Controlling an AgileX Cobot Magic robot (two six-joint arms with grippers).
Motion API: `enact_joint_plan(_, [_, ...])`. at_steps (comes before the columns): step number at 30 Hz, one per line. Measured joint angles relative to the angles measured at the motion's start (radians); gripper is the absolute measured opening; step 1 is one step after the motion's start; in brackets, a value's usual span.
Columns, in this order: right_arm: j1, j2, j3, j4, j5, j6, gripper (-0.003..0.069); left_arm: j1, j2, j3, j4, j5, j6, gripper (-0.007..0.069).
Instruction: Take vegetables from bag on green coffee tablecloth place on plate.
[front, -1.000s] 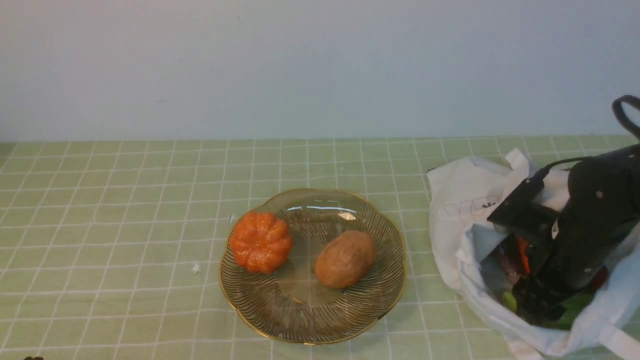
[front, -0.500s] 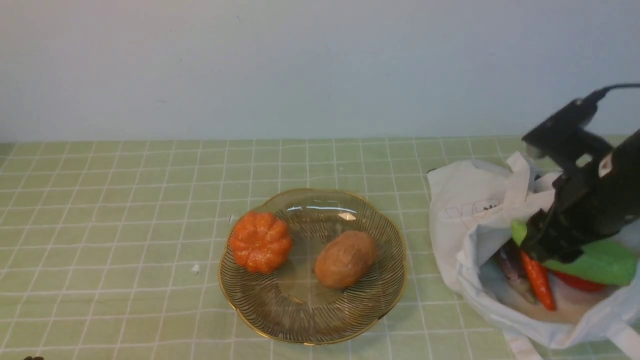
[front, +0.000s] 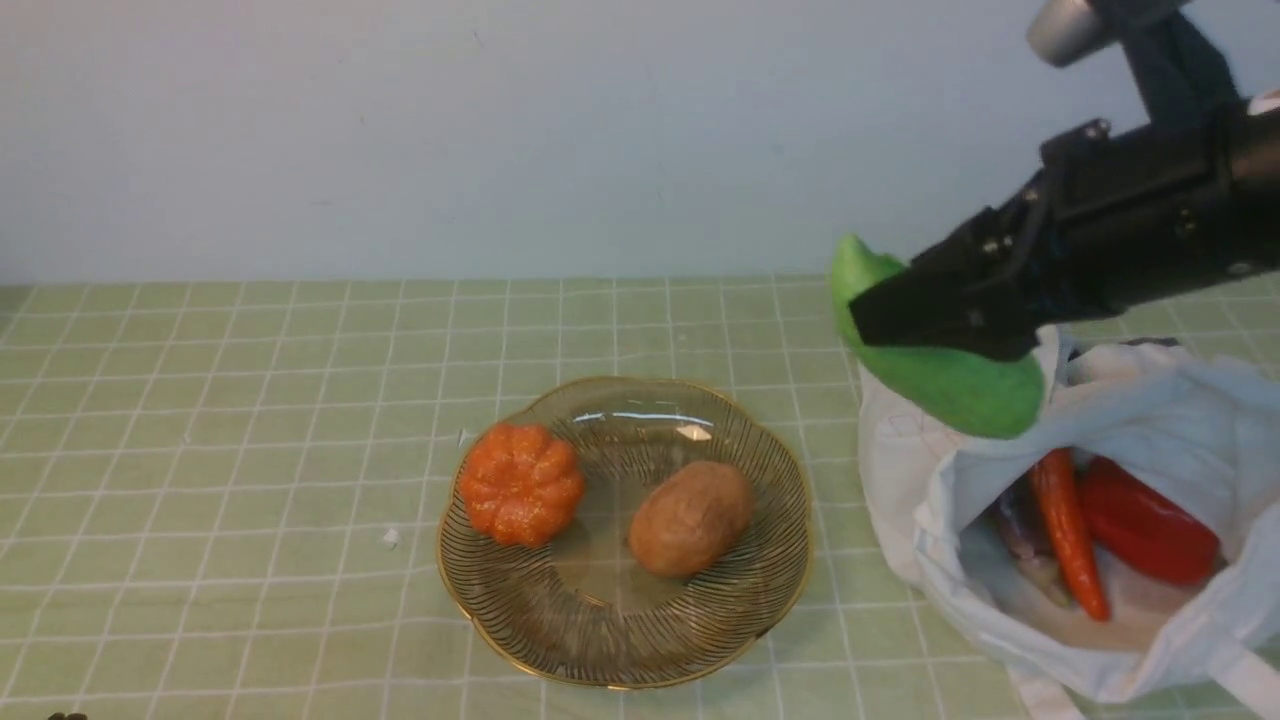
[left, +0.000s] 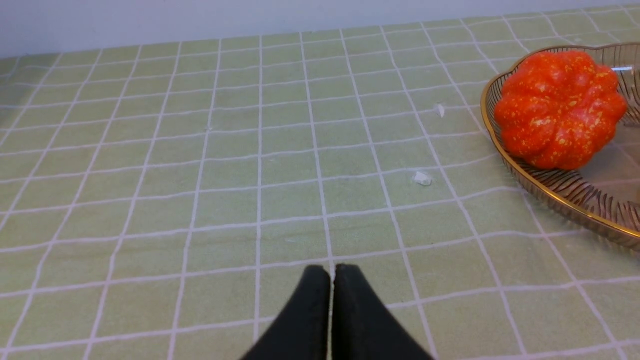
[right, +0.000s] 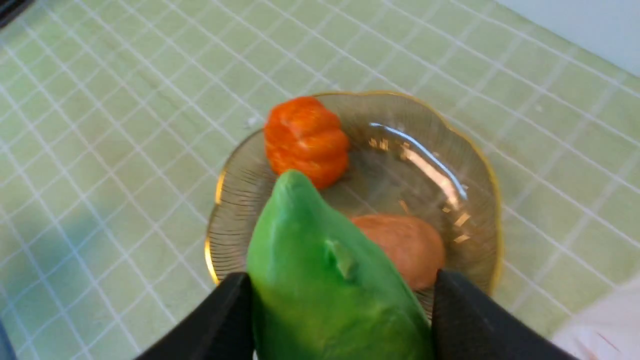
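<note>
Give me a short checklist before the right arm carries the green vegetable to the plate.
1. Right tool shut on the smooth green toy vegetable: ok.
2. Vegetable out of the floppy white cloth bag: ok.
3. Vegetable above the round amber glass plate: not ok, nearer the bag.
4. Free room on plate beside orange toy pumpkin and brown toy potato: ok.
5. Left tool shut, apart from plate: ok.
6. Grip firmness: cannot tell.
</note>
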Motion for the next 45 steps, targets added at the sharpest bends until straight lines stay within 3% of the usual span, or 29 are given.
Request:
enact_joint_plan(5, [0.134, 0.142, -0.057, -0.028, -0.011, -0.008, 0.0419, 0.0, 0.0, 0.0, 0.0, 0.0, 0.0, -0.0005])
enact_joint_plan(9, [0.264, 0.322, -0.136, -0.122, -0.011, 0.002, 0.0419, 0.0, 0.0, 0.0, 0.0, 0.0, 0.0, -0.0005])
enact_joint_plan(16, [0.392, 0.494, -0.19, -0.276, -0.055, 0.066, 0.0419, 0.0, 0.0, 0.0, 0.0, 0.0, 0.0, -0.0005])
enact_joint_plan(24, [0.406, 0.569, -0.197, -0.363, -0.168, 0.19, 0.0421, 0.0, 0.0, 0.0, 0.0, 0.0, 0.0, -0.0005])
enact_joint_plan(32, [0.406, 0.57, -0.235, -0.374, -0.143, 0.26, 0.0624, 0.0, 0.0, 0.0, 0.0, 0.0, 0.0, -0.0005])
enact_joint_plan(35, [0.406, 0.57, -0.301, -0.383, -0.053, 0.286, 0.0633, 0.0, 0.0, 0.0, 0.0, 0.0, 0.0, -0.0005])
enact_joint_plan(40, [0.406, 0.57, -0.484, -0.45, 0.155, 0.439, 0.0549, 0.0, 0.0, 0.0, 0.0, 0.0, 0.0, -0.0005])
enact_joint_plan(42, [0.406, 0.563, -0.6, -0.526, 0.219, 0.513, 0.0437, 0.0, 0.0, 0.0, 0.0, 0.0, 0.0, -0.0005])
enact_joint_plan(45, [0.406, 0.485, -0.678, -0.635, 0.235, 0.572, 0.019, 0.0, 0.0, 0.0, 0.0, 0.0, 0.0, -0.0005])
